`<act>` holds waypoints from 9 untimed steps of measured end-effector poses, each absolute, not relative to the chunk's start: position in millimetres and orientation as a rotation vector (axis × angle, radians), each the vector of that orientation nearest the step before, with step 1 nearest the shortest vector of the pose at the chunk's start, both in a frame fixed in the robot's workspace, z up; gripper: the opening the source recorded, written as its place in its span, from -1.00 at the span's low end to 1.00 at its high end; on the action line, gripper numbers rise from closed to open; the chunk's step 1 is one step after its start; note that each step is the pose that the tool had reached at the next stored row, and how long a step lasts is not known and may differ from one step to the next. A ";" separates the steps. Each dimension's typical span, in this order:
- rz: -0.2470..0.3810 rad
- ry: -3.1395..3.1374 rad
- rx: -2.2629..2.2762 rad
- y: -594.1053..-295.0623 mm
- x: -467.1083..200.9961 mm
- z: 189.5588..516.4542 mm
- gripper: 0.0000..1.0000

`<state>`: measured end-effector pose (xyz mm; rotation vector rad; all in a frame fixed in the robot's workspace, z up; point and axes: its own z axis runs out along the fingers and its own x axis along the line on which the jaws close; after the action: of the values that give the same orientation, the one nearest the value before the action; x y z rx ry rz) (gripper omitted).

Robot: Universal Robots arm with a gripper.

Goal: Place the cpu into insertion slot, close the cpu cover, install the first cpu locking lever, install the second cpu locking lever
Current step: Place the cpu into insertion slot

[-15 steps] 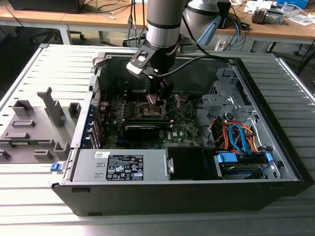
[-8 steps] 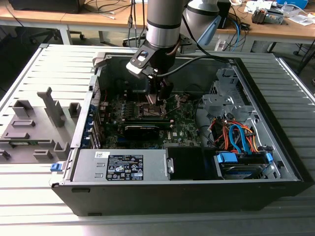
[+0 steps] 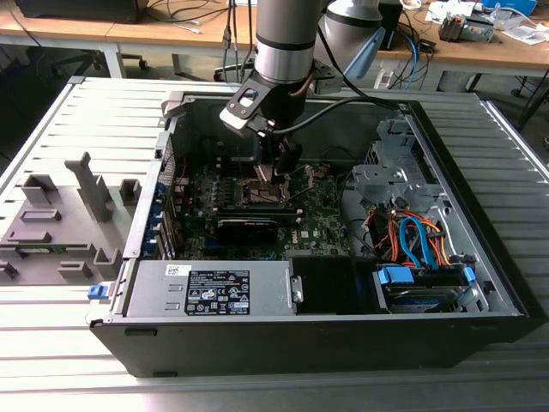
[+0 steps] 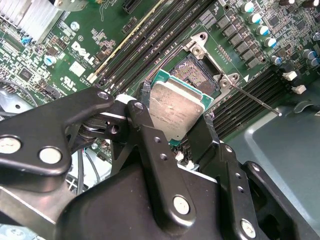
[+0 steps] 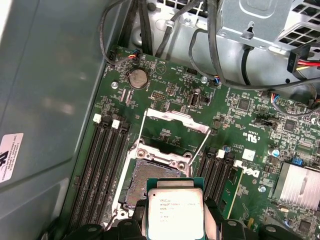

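This is a robotics lab or test workshop. An open desktop computer case (image 3: 326, 343) lies on its side on a counter (image 3: 77, 352) built of ribbed aluminium profile. A robot arm (image 3: 287, 43) reaches down into the case, its hand (image 4: 172, 120) clamped on the cpu (image 5: 175, 212) above the green motherboard (image 5: 170, 95) inside the case. Beside the case, on the exterior view's left, stand grey moulded part fixtures (image 3: 60, 223). Beyond the case run wooden desks (image 3: 497, 53) strewn with cables (image 3: 189, 13) and loose hardware.
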<state>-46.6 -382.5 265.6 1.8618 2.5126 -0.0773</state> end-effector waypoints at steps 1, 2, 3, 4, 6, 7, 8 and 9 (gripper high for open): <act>-0.077 2.512 1.863 -382.5 -46.6 265.6 0.08; -0.077 2.511 1.864 -382.5 -46.6 265.6 0.08; -0.077 2.510 1.865 -382.5 -46.6 265.6 0.08; -0.077 2.510 1.866 -382.5 -46.6 265.6 0.08; -0.077 2.509 1.867 -382.5 -46.6 265.6 0.08; -0.077 2.508 1.868 -382.5 -46.6 265.6 0.08; -0.077 2.507 1.869 -382.5 -46.6 265.6 0.08; -0.077 2.507 1.870 -382.5 -46.6 265.6 0.08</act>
<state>-46.6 -382.5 265.6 1.8699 2.5067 -0.0773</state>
